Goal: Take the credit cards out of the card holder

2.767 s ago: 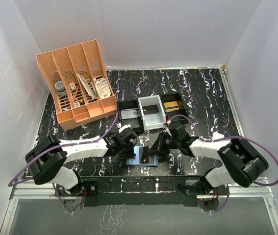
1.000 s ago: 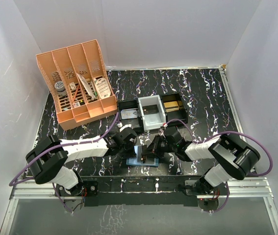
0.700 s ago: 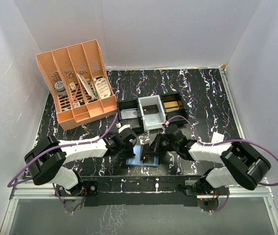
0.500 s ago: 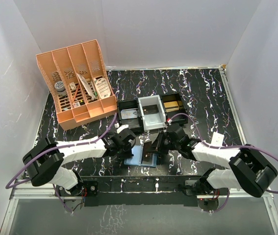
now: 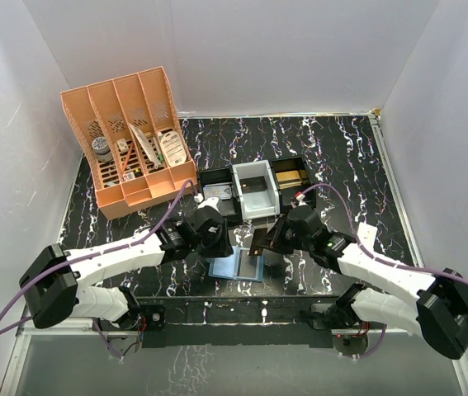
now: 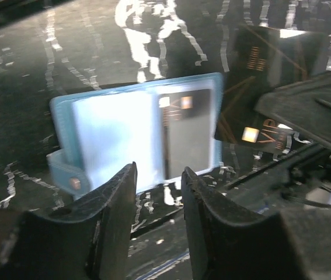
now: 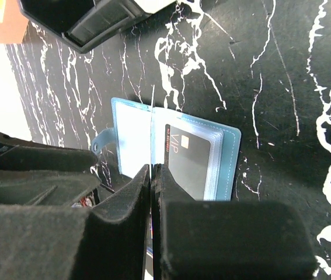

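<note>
The teal card holder point(image 5: 235, 266) lies open on the black marbled table, its light blue inside facing up. A black credit card point(image 7: 190, 160) marked VIP sits in its right pocket point(image 6: 190, 133). My right gripper point(image 7: 153, 166) is shut on another black credit card point(image 6: 253, 93), which hangs just right of the card holder point(image 6: 118, 137) and shows edge-on as a thin line point(image 7: 153, 111) in the right wrist view. In the top view this held card point(image 5: 255, 245) is above the holder's right edge. My left gripper point(image 6: 158, 175) is open and empty, hovering at the holder's near edge.
An orange desk organizer point(image 5: 130, 136) stands at the back left. A row of trays, black point(image 5: 215, 191), white point(image 5: 254, 191) and black point(image 5: 293, 175), sits just behind the holder. White walls close in the table on three sides.
The left gripper has opened, let go of the holder and drawn back a little. The right gripper has lifted up and right with a black card in it. The holder now lies flat and open.
</note>
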